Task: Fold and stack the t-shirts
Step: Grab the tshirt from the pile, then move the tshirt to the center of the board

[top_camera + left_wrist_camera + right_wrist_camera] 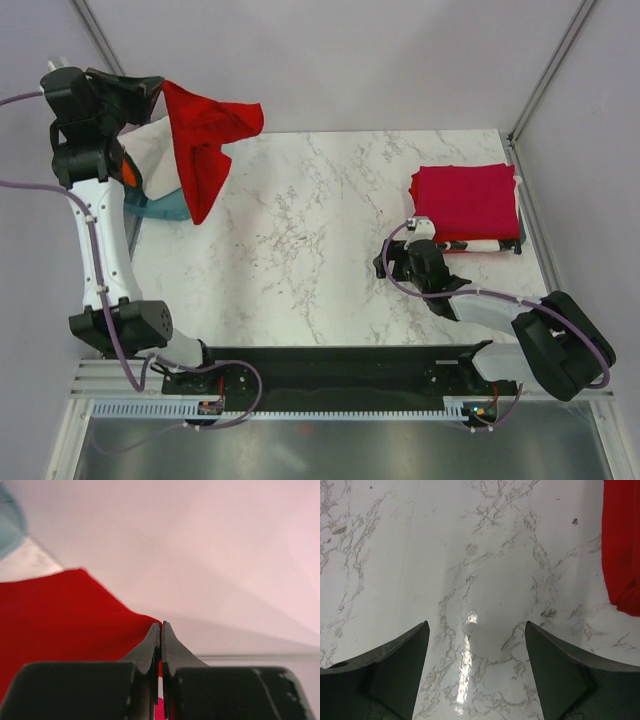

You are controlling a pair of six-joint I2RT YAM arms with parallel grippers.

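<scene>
My left gripper (pixel 161 626) was clenched on the bright red t-shirt (pixel 205 135), which hung above the teal basket (pixel 160 208) at the table's (pixel 300 270) far-left corner. I judged it best to carry it high to the bare middle, then lower. My right gripper (pixel 476 625) hovered released near the folded crimson t-shirt (pixel 465 198) at the right edge.

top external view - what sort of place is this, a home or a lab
Likely a robot lab cell: a left arm and right arm bolted to a rail at the edge of a marble-look table, enclosed by panels with metal frame posts.
</scene>
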